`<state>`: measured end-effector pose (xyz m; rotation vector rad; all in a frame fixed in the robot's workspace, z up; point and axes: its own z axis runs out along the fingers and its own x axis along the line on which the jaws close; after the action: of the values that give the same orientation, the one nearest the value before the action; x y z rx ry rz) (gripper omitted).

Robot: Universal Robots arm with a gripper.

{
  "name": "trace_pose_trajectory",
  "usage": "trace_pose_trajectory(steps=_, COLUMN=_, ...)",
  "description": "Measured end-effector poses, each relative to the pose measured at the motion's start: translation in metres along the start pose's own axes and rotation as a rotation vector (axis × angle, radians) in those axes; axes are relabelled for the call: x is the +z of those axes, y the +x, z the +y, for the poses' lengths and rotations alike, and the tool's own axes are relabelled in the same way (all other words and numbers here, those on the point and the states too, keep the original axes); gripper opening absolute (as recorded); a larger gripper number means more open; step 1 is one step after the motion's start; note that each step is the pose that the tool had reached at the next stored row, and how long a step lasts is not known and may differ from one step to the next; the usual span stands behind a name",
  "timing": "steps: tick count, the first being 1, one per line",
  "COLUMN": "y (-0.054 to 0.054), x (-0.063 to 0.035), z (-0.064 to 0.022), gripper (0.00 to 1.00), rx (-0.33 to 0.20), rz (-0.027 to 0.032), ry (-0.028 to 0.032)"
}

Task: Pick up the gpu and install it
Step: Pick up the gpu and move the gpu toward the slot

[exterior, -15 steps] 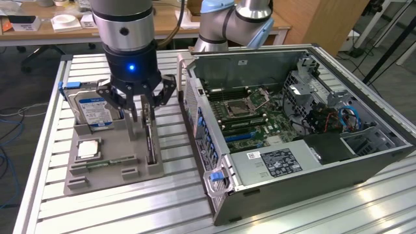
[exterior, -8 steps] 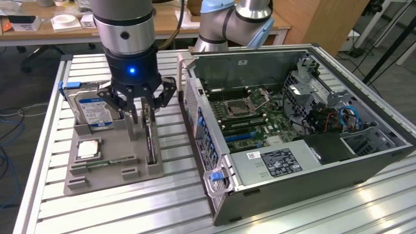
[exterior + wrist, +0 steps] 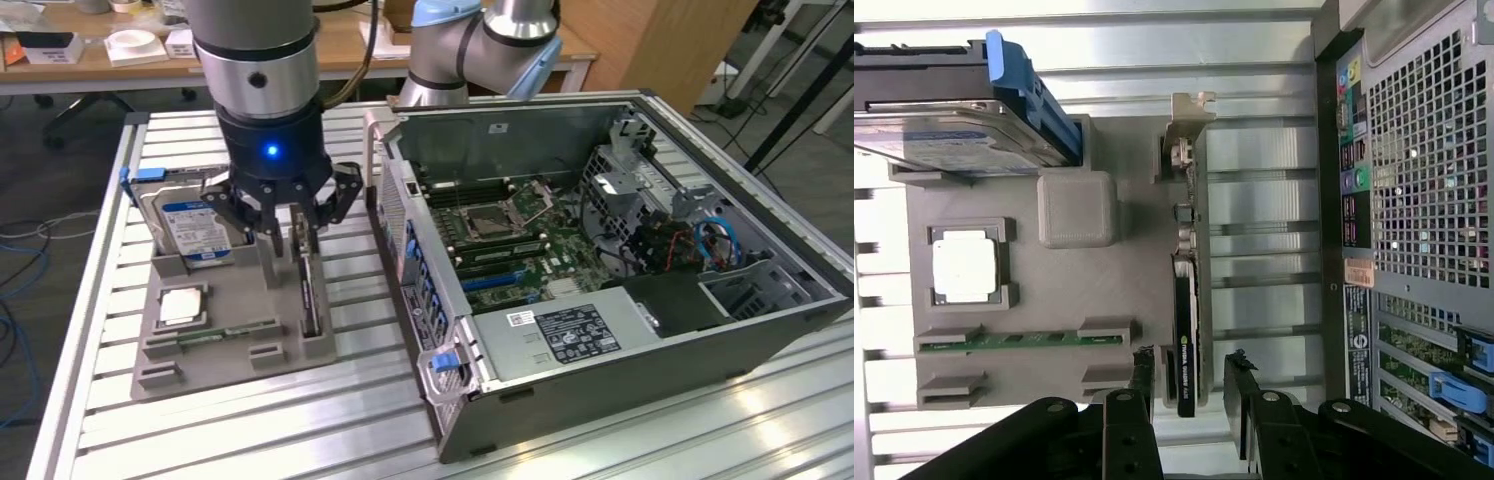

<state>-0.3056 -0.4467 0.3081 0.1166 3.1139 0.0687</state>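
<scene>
The gpu, a thin dark card, stands on edge in a slot of the grey holder tray. In the wrist view the gpu shows edge-on, with its silver bracket at the end away from my fingers. My gripper hangs just above the card's near end, open. Its two black fingertips stand on either side of the card's near end with a gap on each side, and my gripper holds nothing.
The tray also holds a hard drive with a blue-white label, a square silver chip and a narrow green memory stick. The open computer case lies on the exterior view's right, its perforated rear panel close to the card.
</scene>
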Motion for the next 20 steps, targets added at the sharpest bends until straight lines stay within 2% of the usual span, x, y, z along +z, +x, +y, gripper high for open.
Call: trace_pose_trajectory(steps=20, y=0.000, x=0.0113, z=-0.0007, gripper=0.42, rx=0.000, rz=0.0000, ry=0.0000)
